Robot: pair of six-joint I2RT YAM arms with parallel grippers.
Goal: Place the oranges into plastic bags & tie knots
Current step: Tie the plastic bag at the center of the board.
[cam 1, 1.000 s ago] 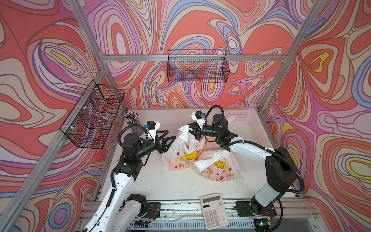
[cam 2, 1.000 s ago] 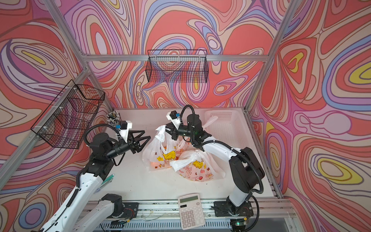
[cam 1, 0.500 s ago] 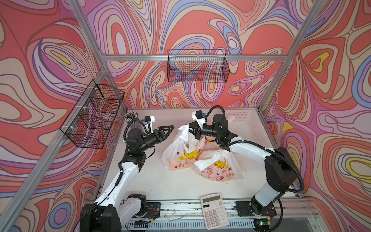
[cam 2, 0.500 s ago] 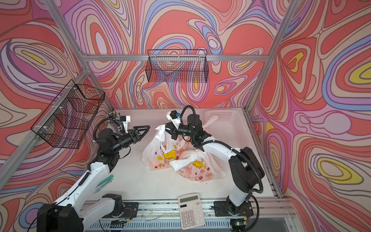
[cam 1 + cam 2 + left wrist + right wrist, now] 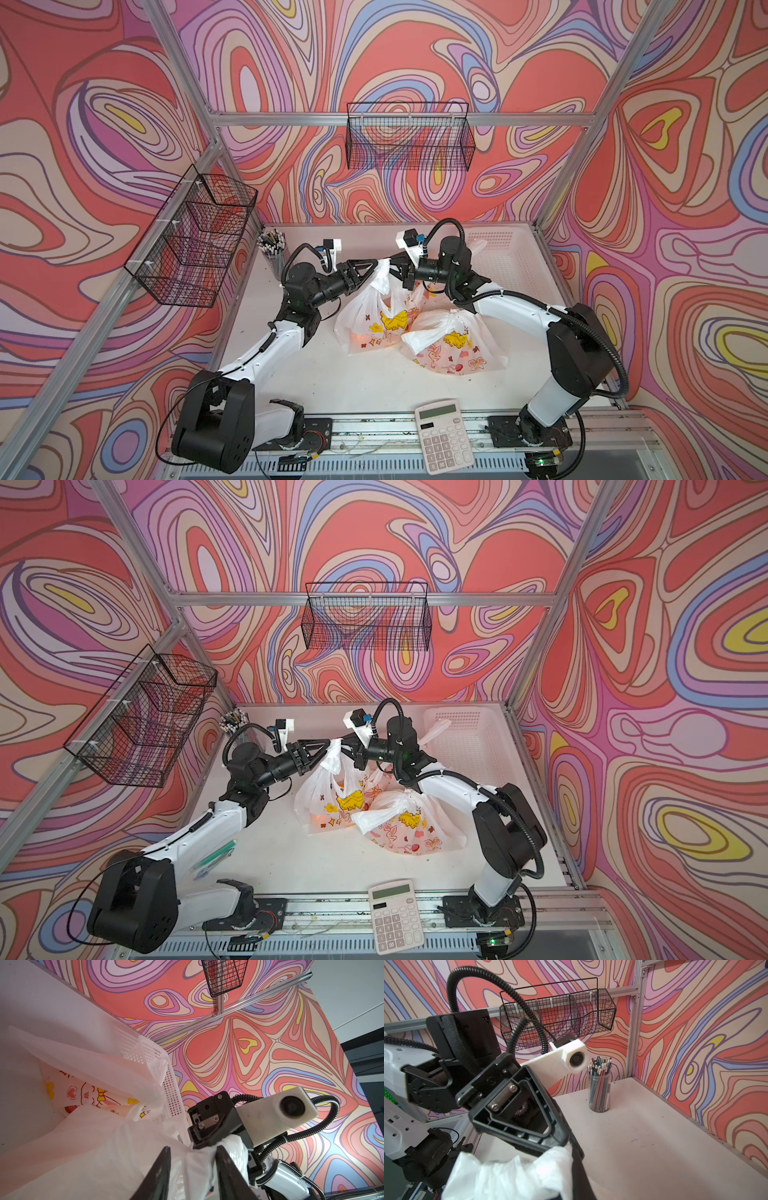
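Observation:
Plastic bags printed with cartoons sit mid-table in both top views. The left bag [image 5: 370, 316] is held up by its white handles, and oranges [image 5: 360, 336] glow dimly through its film. The front bag [image 5: 457, 345] lies with a knot [image 5: 420, 334] at its top. My left gripper [image 5: 377, 266] [image 5: 193, 1148] has its fingers closed in on the raised bag's bunched handle. My right gripper [image 5: 398, 269] faces it tip to tip, shut on the same bag's handle [image 5: 512, 1176]. A third bag [image 5: 419, 293] shows behind, partly hidden.
A white perforated basket [image 5: 513, 257] stands at the back right, with a pencil cup [image 5: 272, 253] at the back left. On the front rail lies a calculator [image 5: 442, 436]. Black wire baskets hang on the back wall [image 5: 409, 141] and the left wall [image 5: 195, 237].
My left arm swung right and forward to the raised bag, and its jaws narrowed from partly open onto the handle. The right arm and the bags stayed put.

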